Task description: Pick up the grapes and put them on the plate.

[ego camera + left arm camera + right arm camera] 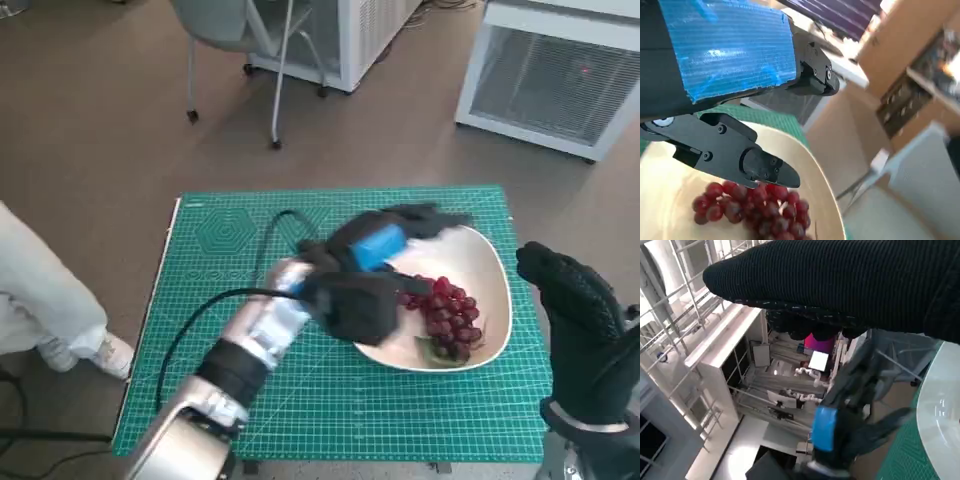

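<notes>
Head view shows the grapes (447, 315) already lying on the plate (497, 262). Left hand (385, 245) hovers over the plate with fingers (762, 167) spread, holding nothing. Judging by this, placing looks done; next comes lifting the hand clear without nudging the bunch. Right hand (572, 295) waits beside the plate; I cannot tell how its fingers lie.

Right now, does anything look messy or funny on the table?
Nothing stands out. The grapes sit in one bunch on the plate, none spilled onto the green mat. The left hand hangs open over the plate, holding nothing. The right hand is off to the side, past the mat's edge.
</notes>
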Robot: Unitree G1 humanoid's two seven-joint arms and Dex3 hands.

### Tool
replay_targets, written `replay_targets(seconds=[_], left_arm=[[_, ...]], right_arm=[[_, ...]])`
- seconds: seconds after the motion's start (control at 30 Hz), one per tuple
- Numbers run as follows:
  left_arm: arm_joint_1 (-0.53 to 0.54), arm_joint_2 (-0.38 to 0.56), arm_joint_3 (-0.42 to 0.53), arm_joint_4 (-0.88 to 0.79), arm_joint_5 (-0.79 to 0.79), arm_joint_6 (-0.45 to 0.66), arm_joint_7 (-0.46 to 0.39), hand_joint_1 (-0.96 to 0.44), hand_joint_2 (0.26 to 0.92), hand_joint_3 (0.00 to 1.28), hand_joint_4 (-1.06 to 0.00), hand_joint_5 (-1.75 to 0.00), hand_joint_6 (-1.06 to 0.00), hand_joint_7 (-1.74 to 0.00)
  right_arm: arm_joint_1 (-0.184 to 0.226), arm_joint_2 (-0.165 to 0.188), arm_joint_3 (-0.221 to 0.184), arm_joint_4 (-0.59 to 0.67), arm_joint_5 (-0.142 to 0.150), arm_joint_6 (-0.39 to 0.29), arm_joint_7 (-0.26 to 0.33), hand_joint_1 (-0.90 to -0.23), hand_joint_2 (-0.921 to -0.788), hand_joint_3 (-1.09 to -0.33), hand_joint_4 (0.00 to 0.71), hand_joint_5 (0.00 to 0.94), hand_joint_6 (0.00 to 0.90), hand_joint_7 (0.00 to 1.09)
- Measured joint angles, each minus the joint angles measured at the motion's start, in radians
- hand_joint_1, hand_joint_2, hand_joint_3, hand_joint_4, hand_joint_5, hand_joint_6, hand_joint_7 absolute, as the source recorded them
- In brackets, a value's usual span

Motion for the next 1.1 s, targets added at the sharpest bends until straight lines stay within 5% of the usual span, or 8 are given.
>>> replay_targets(seconds=[0.27, 0.63, 1.1], left_arm=[[0.113, 0.056, 0.154, -0.024, -0.192, -0.082, -0.045, -0.49, 0.921, 0.13, -0.27, -0.01, -0.39, -0.01], [0.28, 0.037, 0.388, -0.136, -0.616, -0.067, -0.284, -0.35, 0.921, 0.21, -0.3, -0.01, -0.4, -0.01], [0.478, 0.034, 0.457, -0.418, -0.762, 0.055, -0.407, -0.35, 0.921, 0.23, -0.31, -0.01, -0.4, -0.01]], right_arm=[[-0.002, 0.0, 0.001, 0.003, 0.0, 0.001, 0.0, -0.471, -0.921, -0.532, 0.557, 0.0, 0.204, 0.65], [-0.029, 0.003, 0.009, 0.018, -0.002, 0.002, 0.0, -0.472, -0.921, -0.53, 0.562, 0.003, 0.207, 0.65], [-0.065, 0.004, 0.02, 0.056, -0.003, 0.0, 0.0, -0.478, -0.921, -0.528, 0.567, 0.005, 0.208, 0.65]])
